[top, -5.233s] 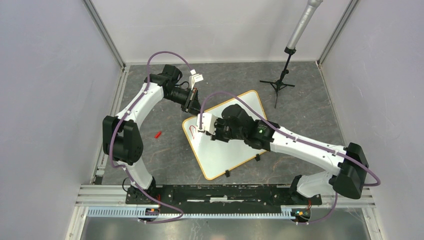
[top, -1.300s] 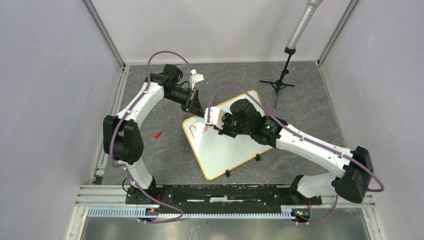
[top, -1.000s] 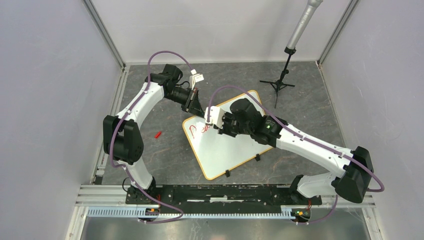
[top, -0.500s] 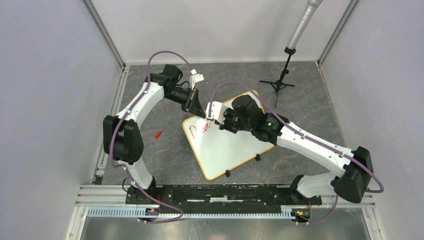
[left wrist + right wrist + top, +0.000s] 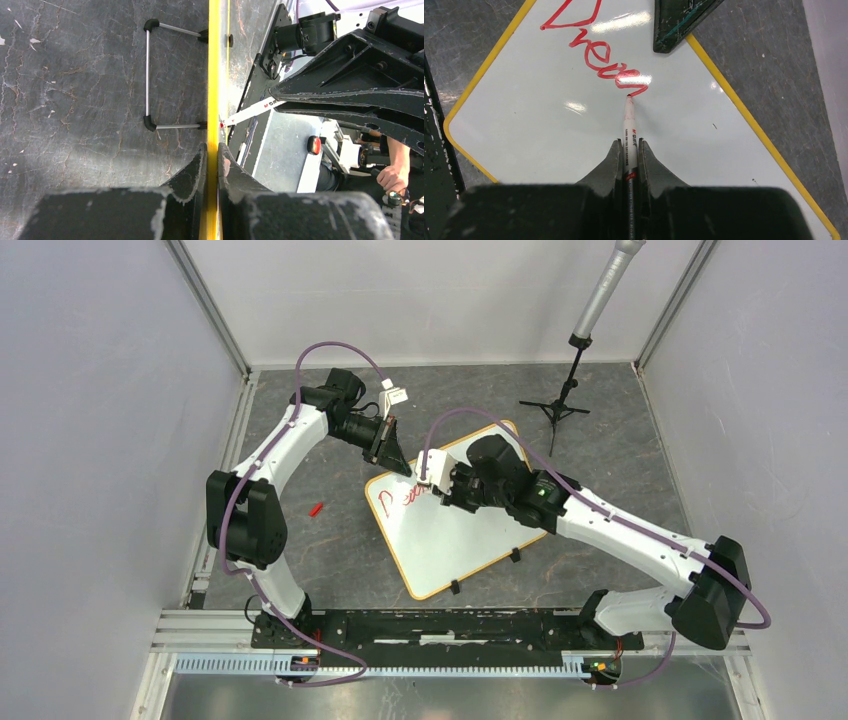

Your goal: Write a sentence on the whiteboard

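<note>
on the whiteboard (image 5: 549, 125) | writing the sentence (image 5: 609, 70), first word | right gripper (image 5: 629, 146) squeezes marker (image 5: 629, 120) | left gripper (image 5: 212, 150) pinches whiteboard rim | next: more letters, light press

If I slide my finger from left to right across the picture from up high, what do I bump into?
Small red piece on the grey floor → left gripper, pinching the white, yellow-rimmed whiteboard by its edge → right gripper, holding a white marker → black tripod stand.
</note>
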Robot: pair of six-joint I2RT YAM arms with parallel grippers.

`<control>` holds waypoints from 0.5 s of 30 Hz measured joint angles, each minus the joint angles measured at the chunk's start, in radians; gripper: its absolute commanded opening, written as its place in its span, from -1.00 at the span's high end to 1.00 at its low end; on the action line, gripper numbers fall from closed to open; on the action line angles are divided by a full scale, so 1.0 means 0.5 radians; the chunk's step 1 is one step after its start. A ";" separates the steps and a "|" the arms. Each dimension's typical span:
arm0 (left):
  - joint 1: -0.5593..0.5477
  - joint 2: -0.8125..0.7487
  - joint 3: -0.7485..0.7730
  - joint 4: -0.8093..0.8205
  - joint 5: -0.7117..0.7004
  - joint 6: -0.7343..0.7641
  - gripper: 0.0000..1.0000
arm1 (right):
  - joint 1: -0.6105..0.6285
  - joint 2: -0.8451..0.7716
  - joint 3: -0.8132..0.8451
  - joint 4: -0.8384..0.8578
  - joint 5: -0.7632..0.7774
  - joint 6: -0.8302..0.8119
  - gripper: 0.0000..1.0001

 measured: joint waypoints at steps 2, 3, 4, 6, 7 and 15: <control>0.000 0.000 0.000 0.000 0.000 0.000 0.95 | 0.000 -0.004 -0.008 -0.002 -0.010 0.004 1.00; 0.000 0.000 0.000 -0.001 -0.001 0.000 0.95 | 0.000 -0.004 -0.008 -0.002 -0.014 0.005 1.00; 0.000 0.000 0.000 0.000 0.000 0.000 0.95 | 0.000 -0.004 -0.008 -0.002 -0.014 0.005 1.00; 0.000 0.000 0.000 0.000 0.000 0.000 0.95 | 0.000 -0.004 -0.008 -0.002 -0.014 0.005 1.00; 0.000 0.000 0.000 0.000 0.000 0.000 0.95 | 0.000 -0.004 -0.008 -0.001 -0.014 0.005 1.00; 0.000 0.000 0.000 0.000 0.002 0.000 0.95 | -0.005 0.027 0.052 -0.001 0.033 0.006 1.00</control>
